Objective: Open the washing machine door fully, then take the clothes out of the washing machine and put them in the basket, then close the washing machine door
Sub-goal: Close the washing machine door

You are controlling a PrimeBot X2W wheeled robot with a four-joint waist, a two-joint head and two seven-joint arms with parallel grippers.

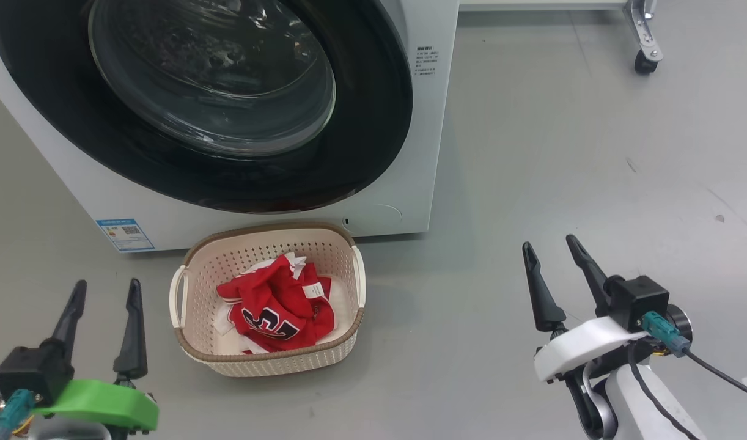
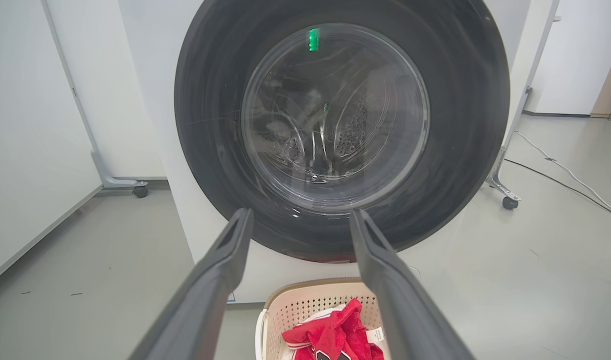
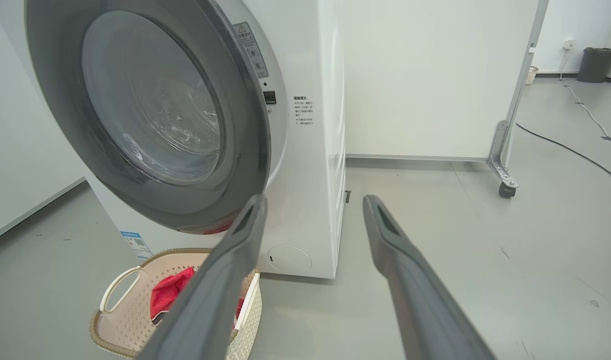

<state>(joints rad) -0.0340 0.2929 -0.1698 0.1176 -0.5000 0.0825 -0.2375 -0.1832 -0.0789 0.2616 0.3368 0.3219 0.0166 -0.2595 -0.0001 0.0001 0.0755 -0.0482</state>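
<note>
The washing machine (image 1: 425, 122) stands on the grey floor (image 1: 563, 153), a blue label (image 1: 124, 234) low on its front. Its round door (image 1: 367, 122) stands ajar, off the front; it is not latched. A thin red streak shows at the door's lower edge, either cloth or a reflection in the glossy rim. The basket (image 1: 269, 365) sits on the floor just in front of the machine, below the door, and the red clothes (image 1: 275, 305) lie crumpled inside it, dark numerals facing up. The left gripper (image 1: 107, 286) hovers to the left of the basket, fingers spread wide and holding nothing. The right gripper (image 1: 549, 243) hangs well to the right over bare floor, also wide and empty. A wheeled stand (image 1: 645, 58) is at the far right.
</note>
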